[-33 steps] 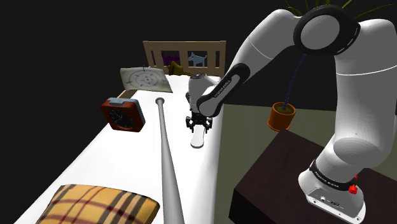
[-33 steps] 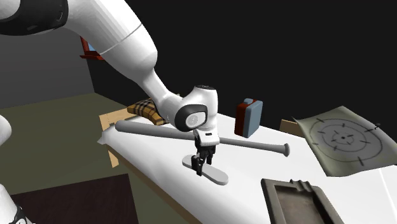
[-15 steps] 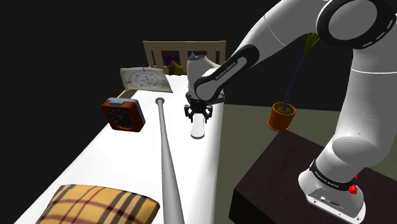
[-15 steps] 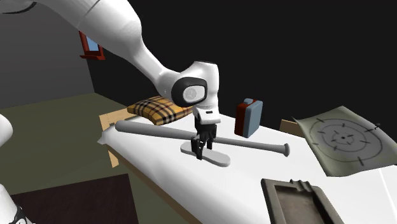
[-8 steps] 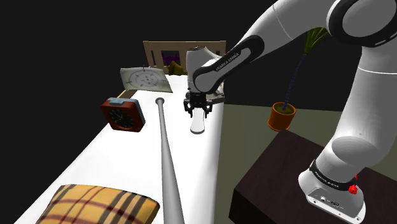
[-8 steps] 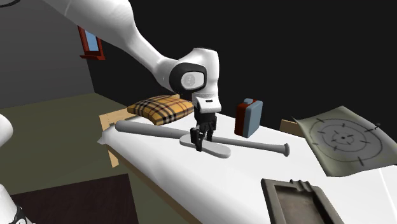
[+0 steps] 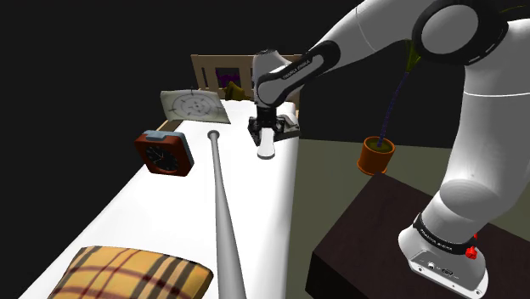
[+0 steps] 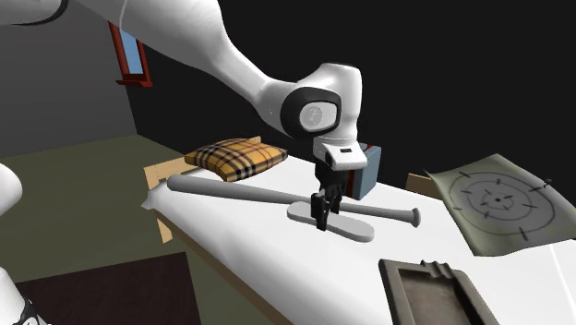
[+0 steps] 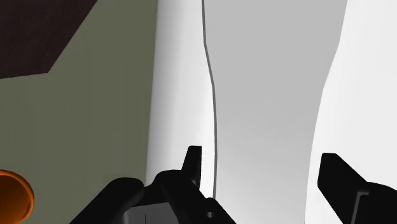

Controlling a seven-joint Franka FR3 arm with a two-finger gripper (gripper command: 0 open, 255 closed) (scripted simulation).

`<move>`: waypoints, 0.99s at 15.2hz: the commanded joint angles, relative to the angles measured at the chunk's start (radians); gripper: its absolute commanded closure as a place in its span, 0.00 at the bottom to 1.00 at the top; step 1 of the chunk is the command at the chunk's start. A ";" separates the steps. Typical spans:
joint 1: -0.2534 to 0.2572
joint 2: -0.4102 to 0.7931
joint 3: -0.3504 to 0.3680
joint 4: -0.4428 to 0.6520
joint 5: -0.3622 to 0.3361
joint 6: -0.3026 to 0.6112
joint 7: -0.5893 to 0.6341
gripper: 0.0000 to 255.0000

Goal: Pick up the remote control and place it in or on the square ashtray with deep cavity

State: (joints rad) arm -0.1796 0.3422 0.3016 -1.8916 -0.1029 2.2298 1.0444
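Note:
The remote control [image 8: 349,225] is a plain light grey slab, hanging level above the white surface [image 8: 277,258]. My gripper [image 8: 322,215] is shut on it near its middle. In the shoulder view the gripper [image 7: 267,136] holds the remote [image 7: 267,151] near the far end of the surface. In the wrist view the remote [image 9: 267,95] runs away from the hand between the two black fingers [image 9: 337,179], which clasp its sides. The square ashtray [image 8: 432,292] is dark grey with a deep hollow. It sits apart from the remote, toward the second exterior view's lower right.
A long grey baseball bat [image 7: 222,212] lies along the surface. A red and blue clock [image 7: 162,152], a plaid pillow [image 7: 127,273] and a cushion with a target pattern [image 8: 503,205] also rest there. An orange plant pot [image 7: 376,155] stands on the olive floor beside the surface.
The gripper has lifted the remote off the surface and carried it toward the far end in the shoulder view, rightward toward the ashtray in the second exterior view.

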 commanded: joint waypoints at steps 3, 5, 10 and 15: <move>-0.035 0.082 -0.027 0.125 -0.011 -0.044 -0.067 1.00; -0.050 0.128 -0.039 0.199 -0.015 -0.073 -0.098 1.00; -0.081 0.262 -0.066 0.423 -0.025 -0.163 -0.173 1.00; -0.099 0.441 -0.090 0.732 -0.034 -0.293 -0.247 1.00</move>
State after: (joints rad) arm -0.2727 0.7404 0.2169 -1.2341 -0.1357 1.9680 0.8177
